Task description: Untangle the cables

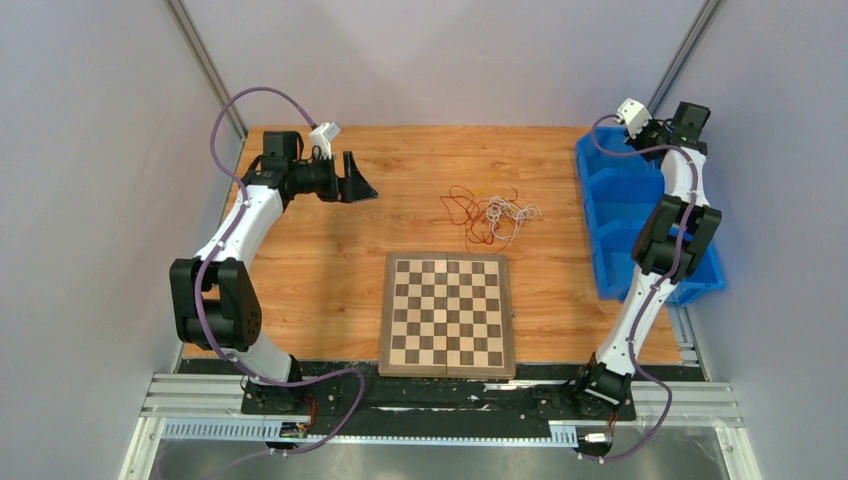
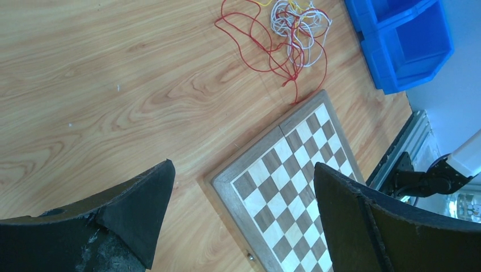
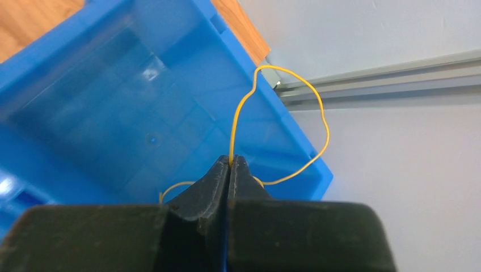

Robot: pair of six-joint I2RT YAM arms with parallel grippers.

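Observation:
A small tangle of thin red and white cables (image 1: 487,213) lies on the wooden table behind the chessboard; it also shows in the left wrist view (image 2: 292,34), with a bit of yellow at the top. My left gripper (image 1: 362,180) is open and empty, held above the table well left of the tangle; its fingers (image 2: 133,207) frame the chessboard corner. My right gripper (image 3: 230,161) is shut on a thin yellow cable (image 3: 283,107), which loops above the jaws over a blue bin (image 3: 130,96). In the top view the right gripper (image 1: 636,142) is at the far right, over the bins.
A wooden chessboard (image 1: 447,313) lies in front of the tangle. Three joined blue bins (image 1: 645,215) stand along the table's right edge. Grey walls and metal frame posts close in the back and sides. Purple arm cables run along both arms.

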